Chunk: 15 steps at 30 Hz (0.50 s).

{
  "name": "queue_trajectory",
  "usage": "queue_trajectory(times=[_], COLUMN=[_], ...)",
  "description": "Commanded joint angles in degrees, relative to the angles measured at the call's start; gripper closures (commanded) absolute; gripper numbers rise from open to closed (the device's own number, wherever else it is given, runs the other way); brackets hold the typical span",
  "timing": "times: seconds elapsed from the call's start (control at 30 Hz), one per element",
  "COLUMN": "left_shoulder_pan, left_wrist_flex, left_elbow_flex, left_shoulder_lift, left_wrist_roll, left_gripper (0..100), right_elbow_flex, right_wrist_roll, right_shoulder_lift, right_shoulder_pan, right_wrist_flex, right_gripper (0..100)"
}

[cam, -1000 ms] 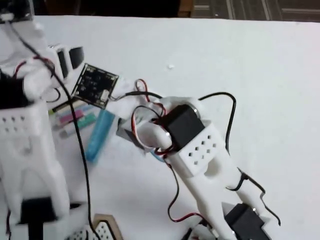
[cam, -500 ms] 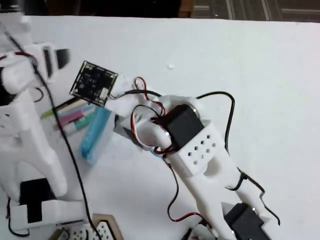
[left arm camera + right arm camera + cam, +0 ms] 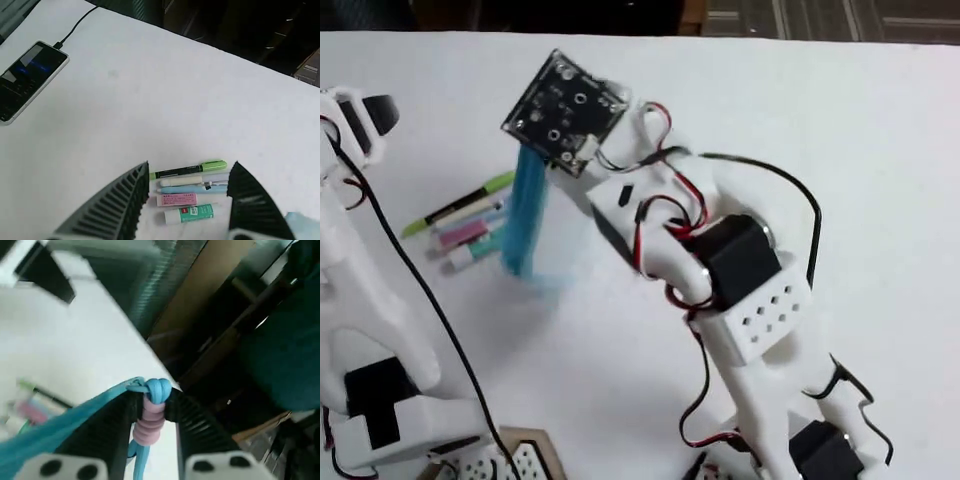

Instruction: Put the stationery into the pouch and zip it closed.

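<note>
My right gripper (image 3: 152, 399) is pinched tight on the cord pull (image 3: 149, 426) of the blue pouch (image 3: 527, 215), which hangs straight down from it. My left gripper (image 3: 190, 170) is spread wide. The pens (image 3: 190, 180), eraser (image 3: 176, 199) and glue stick (image 3: 189, 213) lie in a row just beyond its fingertips. A phone (image 3: 27, 80) lies well away from it.

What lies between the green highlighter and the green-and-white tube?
In the left wrist view: a white pen, a light blue pen and a pink eraser, side by side.
</note>
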Motion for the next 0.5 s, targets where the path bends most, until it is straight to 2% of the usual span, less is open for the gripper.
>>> queue_trajectory(times=[0.0,0.2,0.47], left_shoulder_pan=[-0.2,-0.2,-0.1], left_wrist_flex=[0.2,0.3,0.2], left_elbow_flex=[-1.9,-2.0,-1.9], left_shoulder_lift=[-0.5,-0.6,-6.6], left_wrist_roll=[0.5,0.5,0.4], left_gripper=[74,74,74], right_elbow_flex=[-0.7,-0.7,-2.6], right_wrist_roll=[-0.4,-0.3,-0.6], right_shoulder_lift=[-2.9,-4.0,-4.0], right_shoulder_pan=[0.0,0.0,0.0], right_wrist_flex=[-7.4,-15.6,-14.2], right_gripper=[98.1,98.1,98.1])
